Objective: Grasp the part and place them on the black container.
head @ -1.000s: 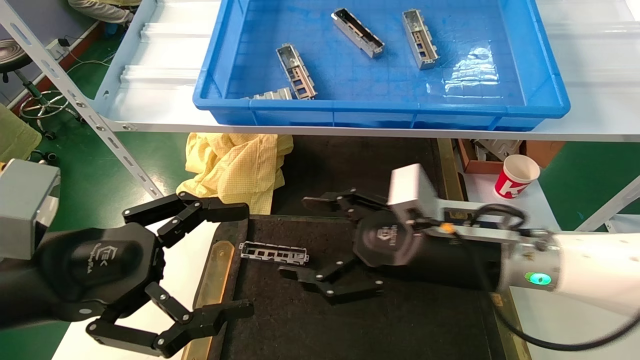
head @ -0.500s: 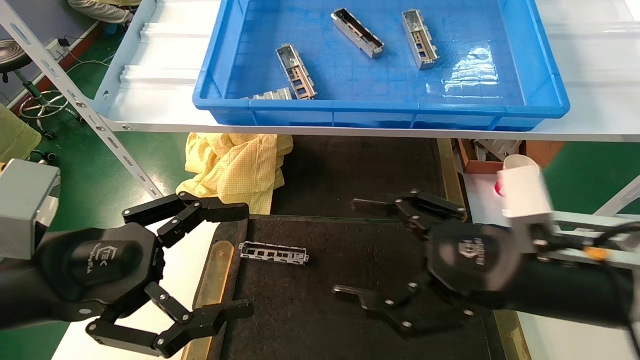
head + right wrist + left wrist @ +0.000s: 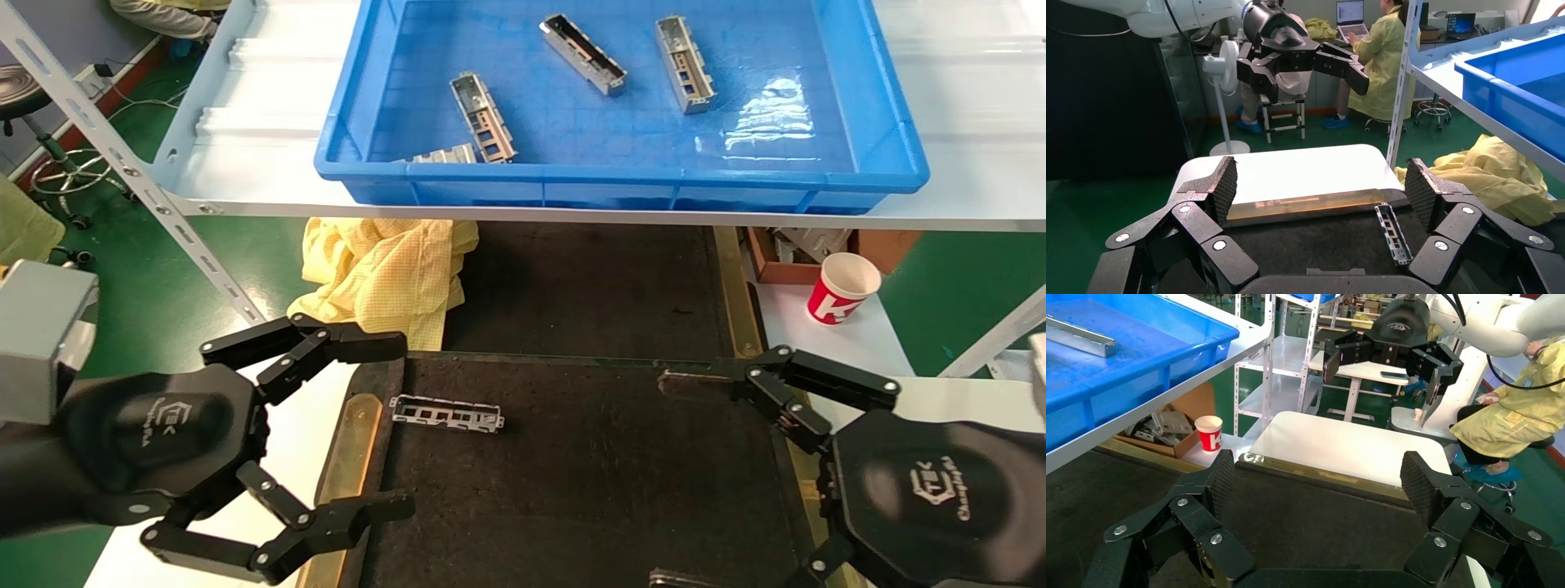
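Observation:
One silver-grey part point(image 3: 447, 413) lies flat on the black container point(image 3: 588, 490), near its far left corner, and also shows in the right wrist view point(image 3: 1392, 233). Several more parts point(image 3: 484, 117) rest in the blue bin point(image 3: 621, 175) on the shelf above. My left gripper point(image 3: 402, 425) hovers open at the tray's left edge, with the part just beyond its fingertips. Over the tray's right edge my right gripper point(image 3: 662, 482) is open and empty, well apart from the part. Both wrist views show nothing between the pads point(image 3: 1222, 478) point(image 3: 1227, 184).
A yellow cloth point(image 3: 384, 269) is bunched behind the tray's left corner. A red-and-white paper cup point(image 3: 843, 287) and a cardboard box point(image 3: 776, 265) stand at the right on the white table point(image 3: 866, 347). The shelf edge point(image 3: 523, 214) overhangs the tray's far side.
My right gripper has drawn back to the right, from just beside the part to the tray's right edge, staying open. The part and the left gripper have not moved.

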You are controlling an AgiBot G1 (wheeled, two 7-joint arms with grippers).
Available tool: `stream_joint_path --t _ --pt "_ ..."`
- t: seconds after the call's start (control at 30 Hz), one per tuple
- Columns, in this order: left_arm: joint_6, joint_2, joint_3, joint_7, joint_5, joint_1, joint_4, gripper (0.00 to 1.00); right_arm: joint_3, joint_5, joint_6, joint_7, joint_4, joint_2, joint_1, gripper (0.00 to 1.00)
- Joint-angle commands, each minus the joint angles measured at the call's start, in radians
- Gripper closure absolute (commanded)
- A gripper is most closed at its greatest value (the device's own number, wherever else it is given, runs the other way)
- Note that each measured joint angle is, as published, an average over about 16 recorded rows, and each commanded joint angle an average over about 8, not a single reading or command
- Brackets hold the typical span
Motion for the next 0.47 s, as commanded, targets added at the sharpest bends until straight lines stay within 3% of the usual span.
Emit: stream_joint_path --t 0.03,0.47 --pt "0.0 0.0 0.0 0.0 0.0 0.0 0.0 0.0 0.027 0.0 -0.013 0.01 0.018 0.017 -0.014 0.0" --pt "0.0 0.0 0.0 0.0 0.0 0.0 0.0 0.0 0.003 -0.001 -0.002 0.002 0.003 0.002 -0.002 0.0"
